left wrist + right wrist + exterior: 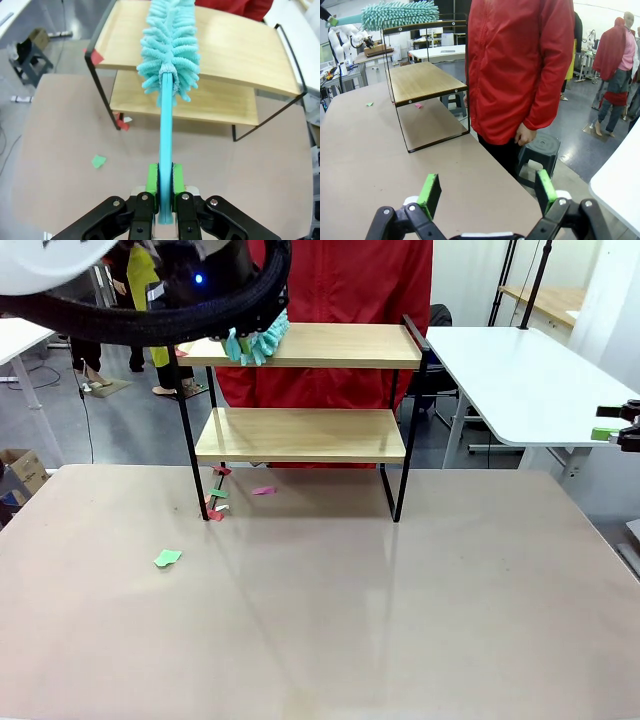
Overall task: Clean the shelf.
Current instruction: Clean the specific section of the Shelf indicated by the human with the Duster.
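Note:
The shelf stands at the table's far side, its two wooden boards in a thin black frame. In the left wrist view my left gripper is shut on the handle of a teal duster. The fluffy head lies over the left part of the top board. A red scrap sits on that board's near left corner. From the front, the duster head shows at the top board's left end under my left arm. My right gripper hangs open and empty at the far right, away from the shelf.
Paper scraps lie on the table: a green one, a pink one, and red and green bits by the shelf's left leg. A person in a red jacket stands behind the shelf. A white side table is at the right.

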Robot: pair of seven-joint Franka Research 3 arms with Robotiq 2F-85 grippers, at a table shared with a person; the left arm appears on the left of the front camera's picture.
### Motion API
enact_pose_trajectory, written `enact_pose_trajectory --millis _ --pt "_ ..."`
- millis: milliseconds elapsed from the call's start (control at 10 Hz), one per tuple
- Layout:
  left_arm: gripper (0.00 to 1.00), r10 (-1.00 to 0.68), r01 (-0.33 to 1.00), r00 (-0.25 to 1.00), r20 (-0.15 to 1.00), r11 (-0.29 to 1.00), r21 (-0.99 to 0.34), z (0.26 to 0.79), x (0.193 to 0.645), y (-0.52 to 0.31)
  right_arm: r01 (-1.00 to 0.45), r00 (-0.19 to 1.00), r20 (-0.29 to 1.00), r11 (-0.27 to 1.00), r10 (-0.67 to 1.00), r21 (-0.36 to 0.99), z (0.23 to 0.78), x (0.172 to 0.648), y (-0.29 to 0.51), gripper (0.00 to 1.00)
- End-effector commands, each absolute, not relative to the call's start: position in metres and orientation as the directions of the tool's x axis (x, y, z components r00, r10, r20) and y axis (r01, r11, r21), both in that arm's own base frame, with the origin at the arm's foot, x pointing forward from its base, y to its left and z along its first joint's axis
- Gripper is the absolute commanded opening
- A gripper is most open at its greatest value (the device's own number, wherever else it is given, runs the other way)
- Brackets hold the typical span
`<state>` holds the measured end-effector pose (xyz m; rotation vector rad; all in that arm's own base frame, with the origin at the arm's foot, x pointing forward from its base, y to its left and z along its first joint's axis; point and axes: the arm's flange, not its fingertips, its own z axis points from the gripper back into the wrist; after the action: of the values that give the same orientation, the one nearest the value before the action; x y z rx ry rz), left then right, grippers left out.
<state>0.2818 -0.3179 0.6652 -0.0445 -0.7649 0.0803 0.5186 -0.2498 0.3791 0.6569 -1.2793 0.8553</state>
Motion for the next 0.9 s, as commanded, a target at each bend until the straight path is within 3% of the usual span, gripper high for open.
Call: enact_pose_trajectory --millis 0,500,800 --pt "0.14 0.128 -0.095 0.715 0.687 0.992 -0.085 0.665 0.275 -0.303 -0.832 0.081 0.978 0.553 0.19 -0.039 0.386 0.519 -0.247 1.0" --pt "0.14 0.101 -0.067 0.725 0.682 0.995 -0.077 0.665 0.281 -0.311 -0.832 0.081 0.978 0.553 0.19 -0.039 0.386 0.519 -0.247 1.0" --pt "0.14 0.095 -0.142 0.744 0.661 0.99 0.017 0.672 0.266 -0.263 -0.832 0.081 0.978 0.553 0.19 -0.039 0.386 0.519 -0.247 1.0"
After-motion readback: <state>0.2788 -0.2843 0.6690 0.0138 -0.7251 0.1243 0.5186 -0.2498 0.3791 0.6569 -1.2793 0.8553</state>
